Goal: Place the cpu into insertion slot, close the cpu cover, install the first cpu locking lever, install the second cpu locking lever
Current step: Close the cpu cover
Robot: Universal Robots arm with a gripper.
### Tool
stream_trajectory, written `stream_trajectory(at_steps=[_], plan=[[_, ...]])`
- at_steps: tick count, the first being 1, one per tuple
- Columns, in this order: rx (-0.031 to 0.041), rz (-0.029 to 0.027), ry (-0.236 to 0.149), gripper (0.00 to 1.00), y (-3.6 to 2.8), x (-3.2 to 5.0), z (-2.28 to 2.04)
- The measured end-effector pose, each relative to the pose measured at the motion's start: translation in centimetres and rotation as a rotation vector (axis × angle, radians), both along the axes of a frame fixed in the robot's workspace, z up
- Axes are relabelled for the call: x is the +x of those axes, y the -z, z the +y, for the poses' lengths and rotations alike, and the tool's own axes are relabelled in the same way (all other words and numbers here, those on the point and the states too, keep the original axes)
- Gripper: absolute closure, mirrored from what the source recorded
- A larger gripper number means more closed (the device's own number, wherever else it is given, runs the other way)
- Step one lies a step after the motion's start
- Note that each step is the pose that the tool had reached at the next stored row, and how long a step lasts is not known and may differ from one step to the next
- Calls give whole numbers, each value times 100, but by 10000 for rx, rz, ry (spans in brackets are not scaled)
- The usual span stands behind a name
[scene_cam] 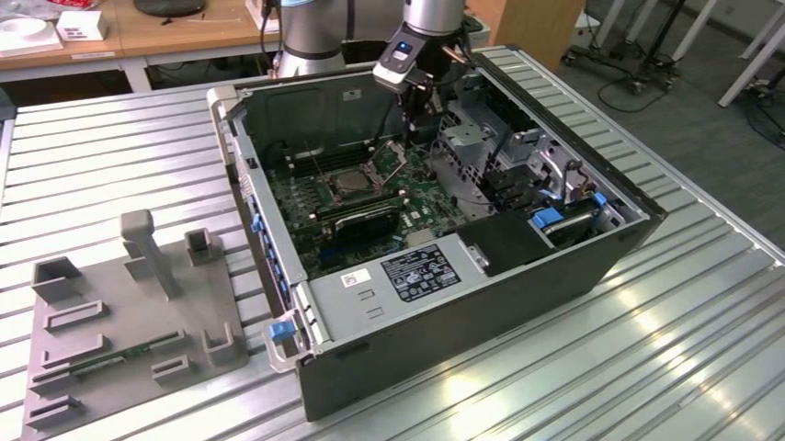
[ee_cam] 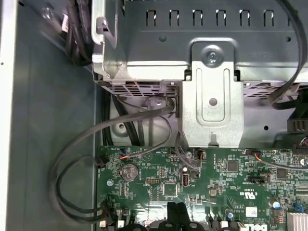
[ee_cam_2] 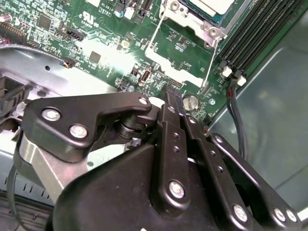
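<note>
**Cpu**: small flat square chip with a pale silvery-tan metal top and a smooth matt finish. It sits in the insertion slot. In the exterior view the cpu lies mid-board inside the open case.

**Insertion slot:** square socket with a bright metal rim and round screw heads at the corners. Two thin wire levers run out from the rim over the board.

**Gripper**: black, with jointed links and silver rivets. Its fingers are pressed together with nothing between them, as the first wrist view also shows. It hangs over the board apart from the slot, just beside a coin cell.

**Motherboard**: glossy green and densely populated. Long black memory slots flank the socket.

**Drive cage**: grey pressed sheet metal, slotted and perforated. Black cables loop beside it.

**Table**: ribbed metal. A grey fixture tray lies on it at the exterior view's left.
</note>
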State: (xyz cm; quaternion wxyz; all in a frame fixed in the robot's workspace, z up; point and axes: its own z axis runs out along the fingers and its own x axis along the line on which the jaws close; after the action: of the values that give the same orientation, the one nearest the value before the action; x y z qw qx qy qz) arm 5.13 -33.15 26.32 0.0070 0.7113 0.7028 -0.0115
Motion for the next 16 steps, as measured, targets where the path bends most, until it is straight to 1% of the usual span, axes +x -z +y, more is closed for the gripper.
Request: stream_trajectory(at_steps=[1, 4, 8, 16], plan=[[0, 11, 0, 89, 13, 3, 0], [-3, 13, 2, 89, 16, 4, 0], [2, 37, 0, 89, 36, 39, 1], [-1, 39, 0, 89, 161, 40, 0]])
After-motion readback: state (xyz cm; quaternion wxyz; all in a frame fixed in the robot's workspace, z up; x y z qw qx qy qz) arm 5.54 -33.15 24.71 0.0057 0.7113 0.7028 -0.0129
